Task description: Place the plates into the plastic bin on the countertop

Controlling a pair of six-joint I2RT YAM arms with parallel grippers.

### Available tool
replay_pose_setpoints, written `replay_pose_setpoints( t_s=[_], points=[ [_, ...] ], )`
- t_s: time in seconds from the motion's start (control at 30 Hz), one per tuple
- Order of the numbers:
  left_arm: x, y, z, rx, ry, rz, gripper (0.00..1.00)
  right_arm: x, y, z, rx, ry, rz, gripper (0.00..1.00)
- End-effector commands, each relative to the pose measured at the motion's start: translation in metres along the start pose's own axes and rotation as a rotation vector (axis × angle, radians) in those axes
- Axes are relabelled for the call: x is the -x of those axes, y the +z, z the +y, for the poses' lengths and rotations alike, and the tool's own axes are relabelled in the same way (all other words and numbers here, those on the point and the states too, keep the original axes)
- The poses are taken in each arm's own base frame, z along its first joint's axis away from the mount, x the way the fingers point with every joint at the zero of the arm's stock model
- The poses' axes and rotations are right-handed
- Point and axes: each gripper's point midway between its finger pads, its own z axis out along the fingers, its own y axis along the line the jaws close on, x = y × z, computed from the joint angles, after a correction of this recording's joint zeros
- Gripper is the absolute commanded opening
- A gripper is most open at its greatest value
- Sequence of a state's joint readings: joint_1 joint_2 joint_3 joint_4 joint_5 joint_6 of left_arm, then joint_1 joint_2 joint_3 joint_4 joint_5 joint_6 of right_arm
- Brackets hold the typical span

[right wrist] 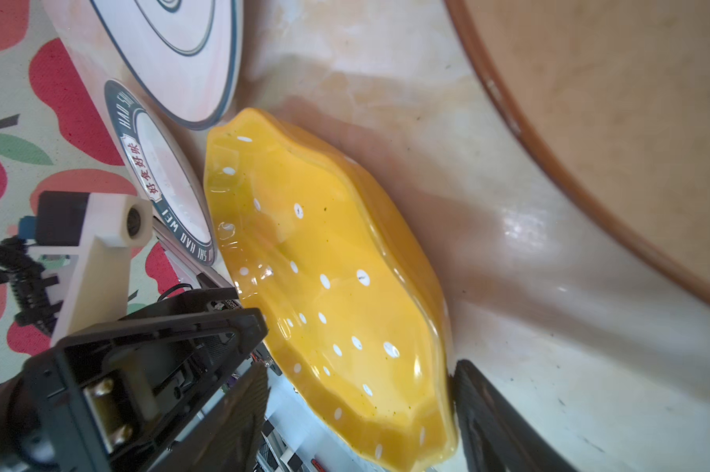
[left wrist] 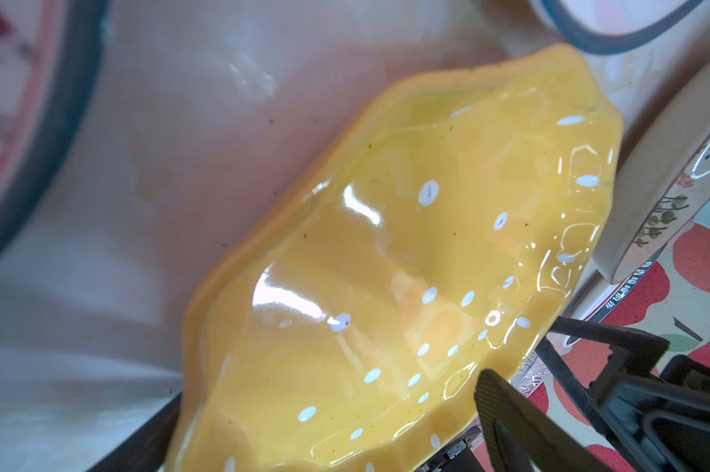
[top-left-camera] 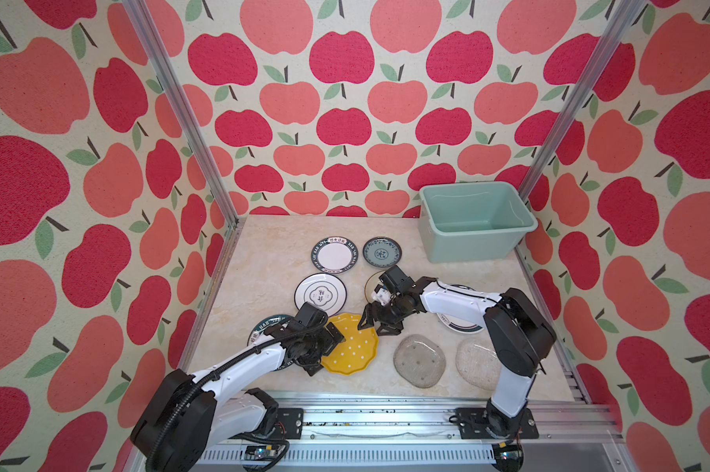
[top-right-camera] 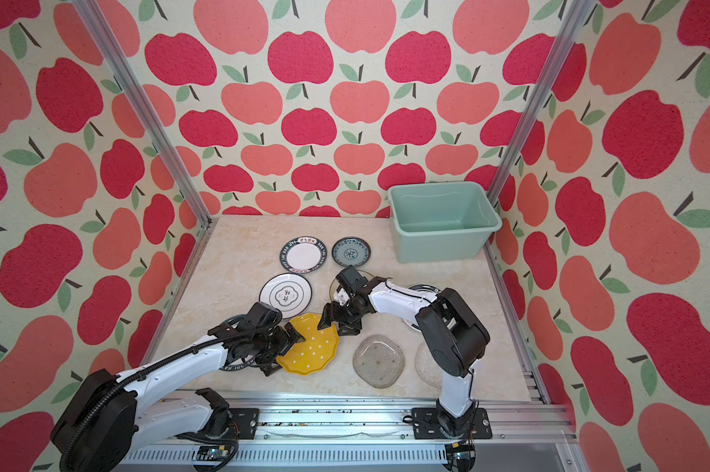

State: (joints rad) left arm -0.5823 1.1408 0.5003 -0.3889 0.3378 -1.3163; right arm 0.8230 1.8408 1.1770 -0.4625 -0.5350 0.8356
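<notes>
Handling the yellow scalloped plate means slick, brittle glaze. It lies on the tabletop, well apart from the bin. Your left tool gapes wide and your right tool is partly open. Both straddle opposite rims and hold nothing, so pinch the rim.

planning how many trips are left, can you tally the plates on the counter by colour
white dark-rimmed plates: 4
blue patterned plate: 1
cream plate: 1
yellow dotted plate: 1
clear glass plates: 2
total: 9
</notes>
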Motion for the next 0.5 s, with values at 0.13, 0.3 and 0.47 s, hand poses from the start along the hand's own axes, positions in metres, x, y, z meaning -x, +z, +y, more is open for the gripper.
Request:
replay_pose_setpoints(
  t_s=[0.13, 0.3, 0.47],
  points=[
    [0.006, -0.012, -0.001, -0.014, 0.025, -0.018, 0.99, -0.008, 0.008, 0.003, -0.045, 0.029, 0.048, 0.77],
    [0.009, -0.016, 0.004, 0.008, 0.031, -0.013, 0.99, -0.003, 0.013, -0.002, -0.062, 0.049, 0.038, 0.8],
    [0.015, -0.02, 0.005, 0.017, 0.045, -0.029, 0.99, 0.001, 0.017, -0.004, -0.078, 0.047, 0.035, 0.82]
  ],
)
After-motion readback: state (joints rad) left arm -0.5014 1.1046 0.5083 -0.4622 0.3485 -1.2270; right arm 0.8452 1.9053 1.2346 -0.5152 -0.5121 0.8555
